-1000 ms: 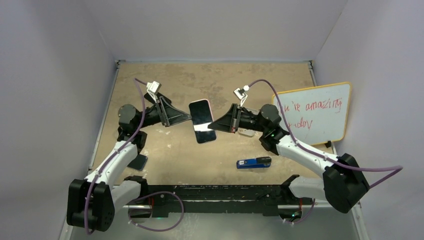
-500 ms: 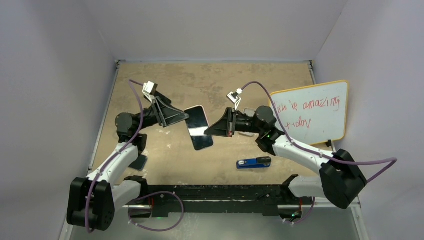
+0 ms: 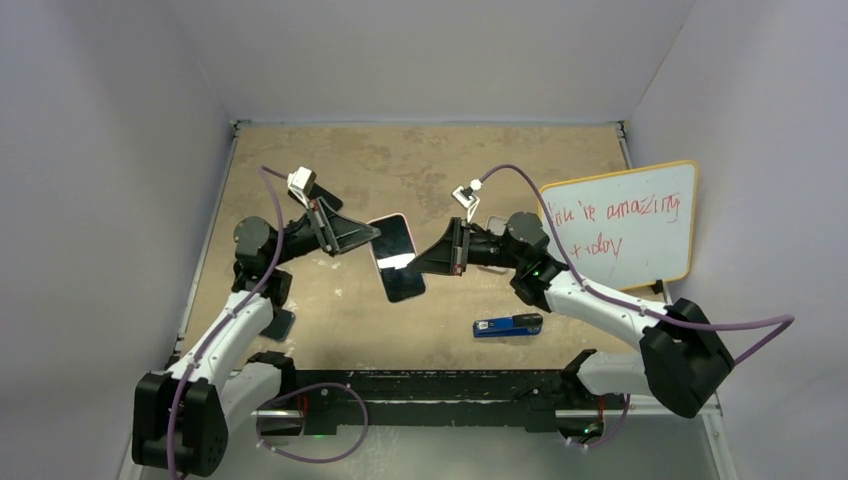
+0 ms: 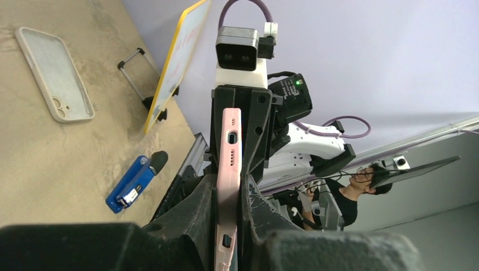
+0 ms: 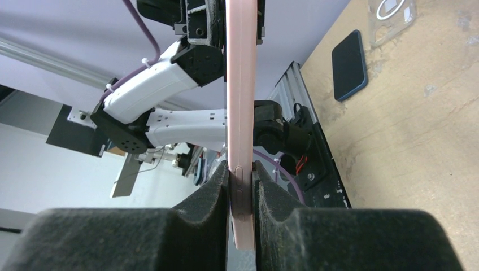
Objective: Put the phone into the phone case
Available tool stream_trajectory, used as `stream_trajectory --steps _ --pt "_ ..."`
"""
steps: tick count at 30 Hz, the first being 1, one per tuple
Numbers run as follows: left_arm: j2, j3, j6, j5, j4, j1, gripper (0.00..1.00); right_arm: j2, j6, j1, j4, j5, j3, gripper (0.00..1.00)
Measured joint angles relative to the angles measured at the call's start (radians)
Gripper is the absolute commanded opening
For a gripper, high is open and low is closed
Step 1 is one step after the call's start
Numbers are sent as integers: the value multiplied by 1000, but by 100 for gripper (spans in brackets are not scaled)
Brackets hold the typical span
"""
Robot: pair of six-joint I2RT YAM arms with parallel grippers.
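A pink-edged phone (image 3: 395,258) with a dark screen hangs above the middle of the table, held from both sides. My left gripper (image 3: 374,236) is shut on its upper left part; in the left wrist view the phone's edge (image 4: 229,147) runs between the pads of that gripper (image 4: 229,195). My right gripper (image 3: 413,262) is shut on its right side, with the button edge (image 5: 240,84) pinched between the pads (image 5: 242,176). The pale phone case (image 4: 55,73) lies flat on the table by the whiteboard's stand, inner side up.
A whiteboard (image 3: 625,225) with red writing stands at the right. A blue stapler-like tool (image 3: 508,325) lies near the front edge. A dark blue flat item (image 3: 275,323) lies at the front left, with a clear case-like piece (image 5: 392,17) farther back.
My left gripper has closed on the phone. The phone and my right gripper have shifted a little left and toward the front, and the phone has tilted.
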Motion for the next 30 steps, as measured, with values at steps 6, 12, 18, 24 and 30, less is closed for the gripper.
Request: stream_trajectory --steps 6,12,18,24,30 --pt "-18 51 73 -4 -151 1 29 1 -9 5 -27 17 18 0" --pt "-14 55 69 7 -168 4 65 4 -7 7 -50 74 21 0" --pt "-42 43 65 8 -180 4 66 5 24 9 -40 170 21 0" --pt "-45 -37 26 7 -121 -1 58 24 54 9 2 225 50 0" --pt "-32 -55 -8 -11 -90 -53 13 33 55 9 8 261 55 0"
